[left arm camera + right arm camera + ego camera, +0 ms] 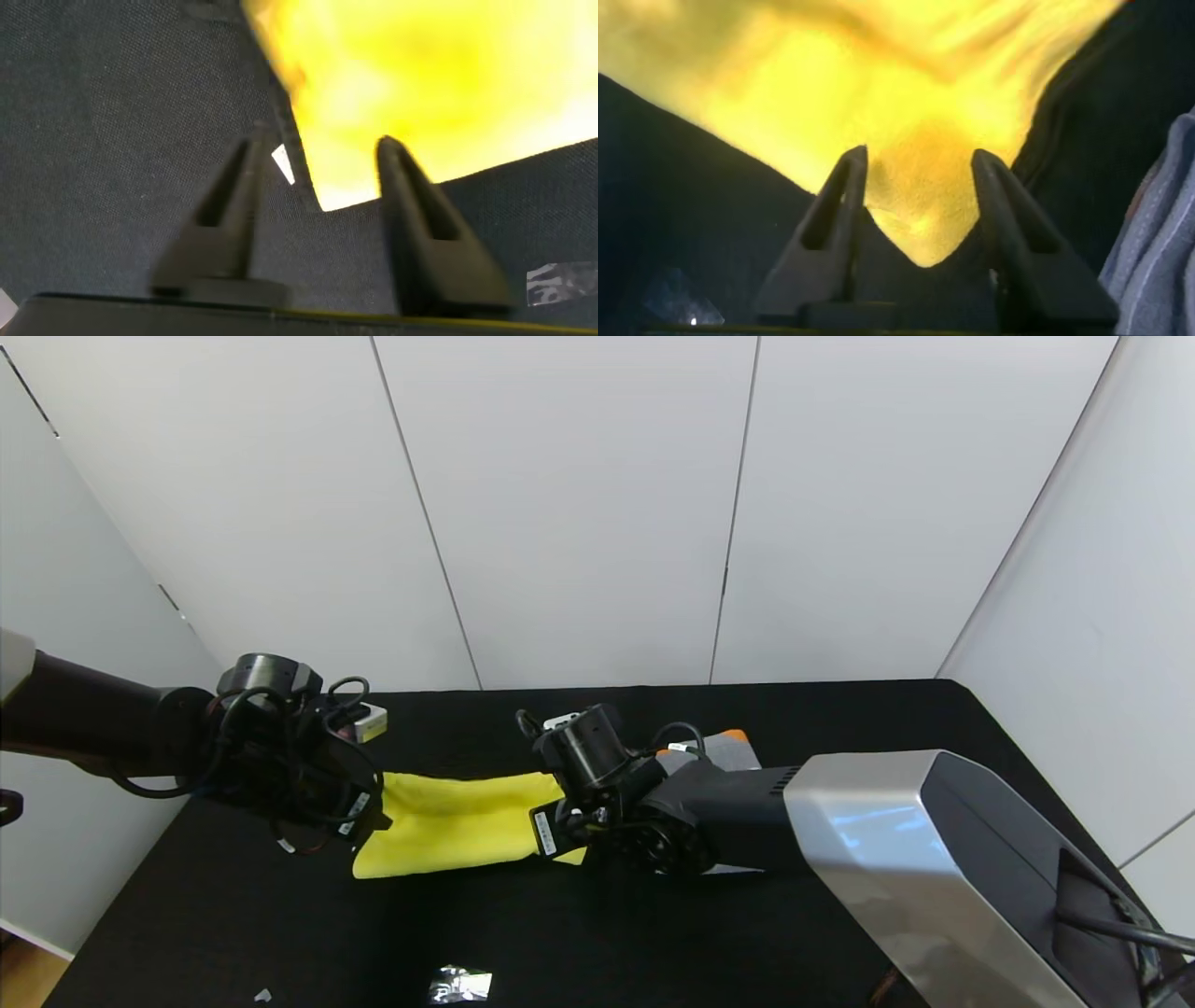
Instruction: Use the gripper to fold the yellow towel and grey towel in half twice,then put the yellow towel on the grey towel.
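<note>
Yellow microfibre, soft and light, is what both arms are working on: the yellow towel [457, 821] will drape and sag as soon as it is lifted, and it probably slides easily over itself, so corners and edges look like the sensible places to pinch. In the head view it lies as a flat band on the black bench [280, 933], between the left gripper [359, 826] at one end and the right gripper [560, 831] at the other. The grey towel [719, 751] peeks out behind the right arm, its orange corner showing, mostly hidden.

In the left wrist view the left gripper [318, 177] has its fingers [229, 210] apart, holding nothing. A towel corner with its dark trim and white tag [282, 163] sits in the gap, the cloth lying flat on the bench.

In the right wrist view the right gripper [920, 201] is likewise parted and empty. A pointed fold of yellow reaches down between the fingers [1013, 233] without being pinched. Grey cloth shows at the edge, just beside the yellow.
</note>
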